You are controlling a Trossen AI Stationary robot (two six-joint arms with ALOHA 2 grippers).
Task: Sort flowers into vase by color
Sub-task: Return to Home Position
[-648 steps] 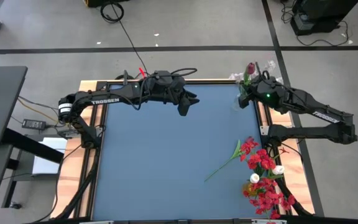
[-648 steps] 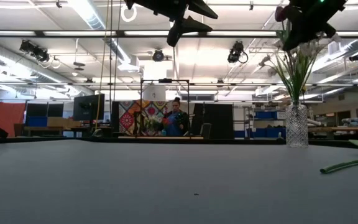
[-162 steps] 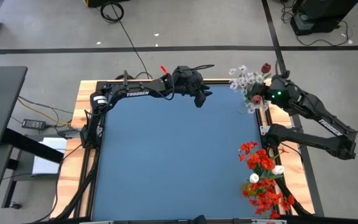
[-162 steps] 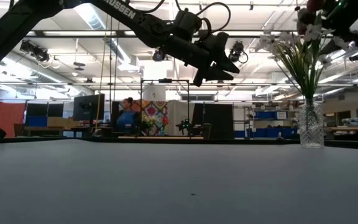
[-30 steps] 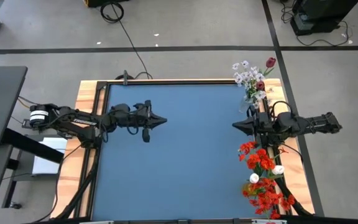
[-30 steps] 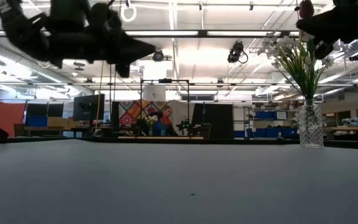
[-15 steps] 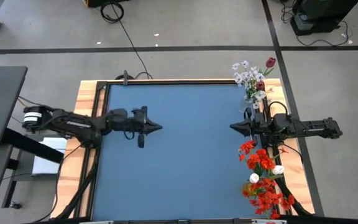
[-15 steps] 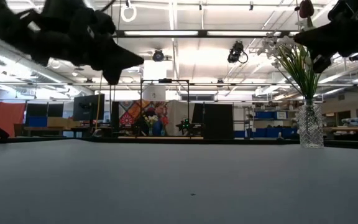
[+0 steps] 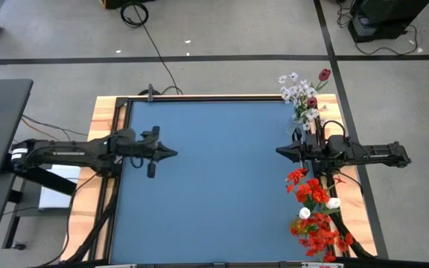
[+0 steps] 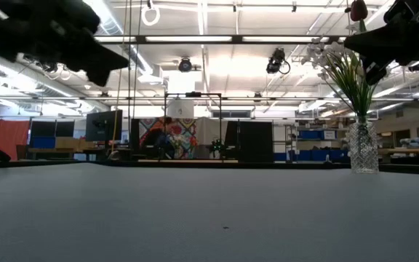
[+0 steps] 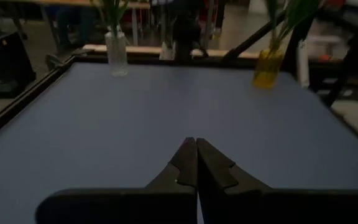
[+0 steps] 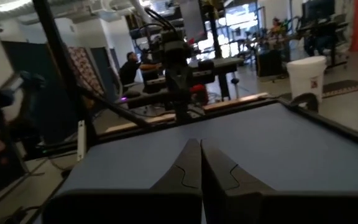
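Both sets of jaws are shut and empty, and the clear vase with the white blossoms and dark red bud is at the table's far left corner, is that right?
Not quite. The clear vase with the white blossoms and dark red bud stands at the table's far right corner, as the high view shows. Both sets of jaws are shut and empty.

The left end effector [image 9: 170,154] has drawn back farther toward the table's [image 9: 222,201] left edge.
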